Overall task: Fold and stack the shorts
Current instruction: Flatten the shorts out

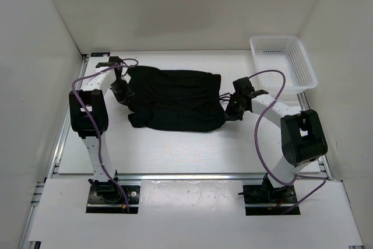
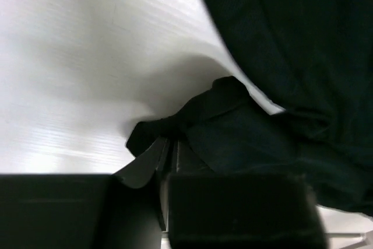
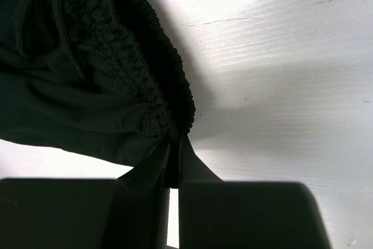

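The black shorts (image 1: pixel 175 100) lie spread across the middle of the white table, waistband to the right, with the thin drawstring (image 1: pixel 224 94) trailing at that end. My left gripper (image 1: pixel 122 88) is shut on the shorts' left edge; in the left wrist view a pinched fold of fabric (image 2: pixel 175 123) sits between its closed jaws (image 2: pixel 172 144). My right gripper (image 1: pixel 232 109) is shut on the elastic waistband; the right wrist view shows the gathered band (image 3: pixel 157 97) clamped at the fingertips (image 3: pixel 175 144).
A white plastic mesh basket (image 1: pixel 282 62) stands at the back right corner. White walls enclose the table on the left, back and right. Purple cables loop over both arms. An aluminium rail runs along the near edge.
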